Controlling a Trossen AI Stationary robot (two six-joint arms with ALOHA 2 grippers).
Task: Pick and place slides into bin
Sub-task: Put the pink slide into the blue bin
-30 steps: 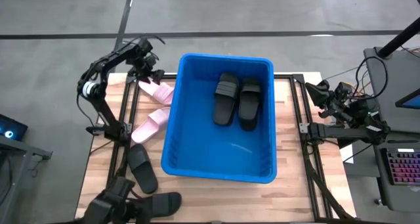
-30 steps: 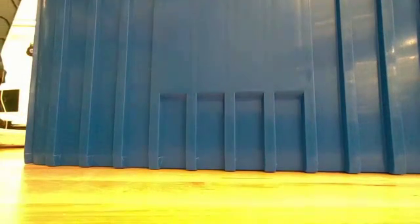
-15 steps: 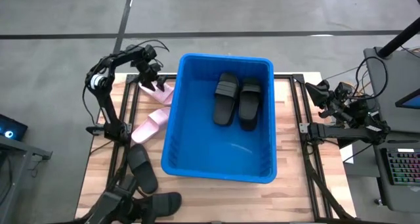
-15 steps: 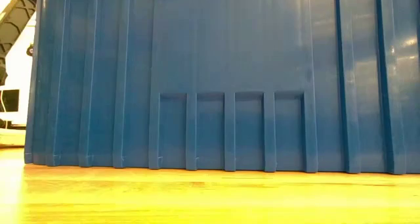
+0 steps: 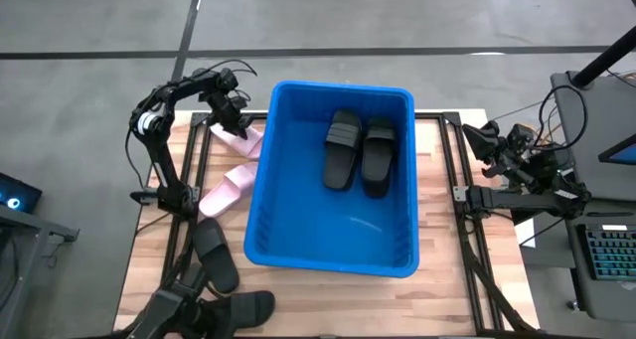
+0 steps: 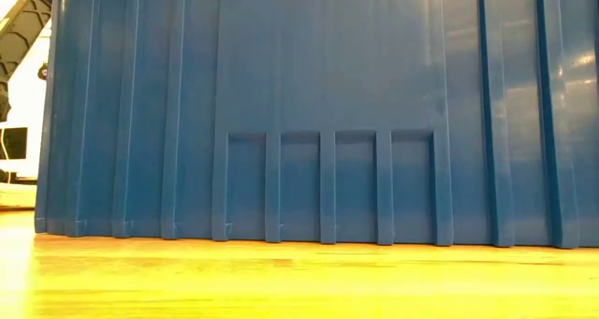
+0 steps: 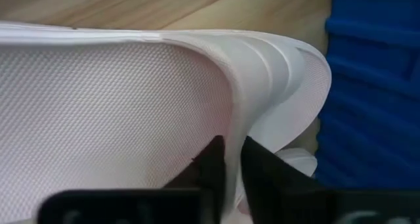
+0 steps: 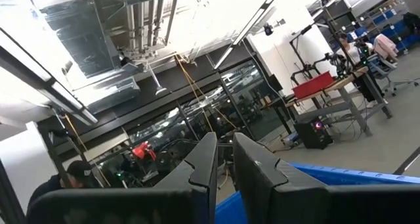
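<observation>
1. Left gripper [image 5: 231, 118] sits in the upper left of the high view, right on the upper pink slide [image 5: 241, 138], just beside the bin's [image 5: 328, 264] left wall.
2. In the left wrist view the fingers are nearly closed, pinching the slide's strap edge. Looks like a grip on the strap, not the rim.
3. Key relation: the bin lies directly to the right of that slide in the high view, almost touching. The slide's long axis runs diagonally, down and right toward the bin wall.
4. My read: lift clear of the rim, then a short move right.
5. Second pink slide [image 5: 227, 188] lies lower on the tabletop [image 5: 338, 299]; black slides [image 5: 215, 253] lower left; two black ones [image 5: 360, 152] already in the bin.
6. Right gripper [image 5: 486, 138] is parked at the right edge, fingers close together and holding nothing. The left arm is far nearer.
</observation>
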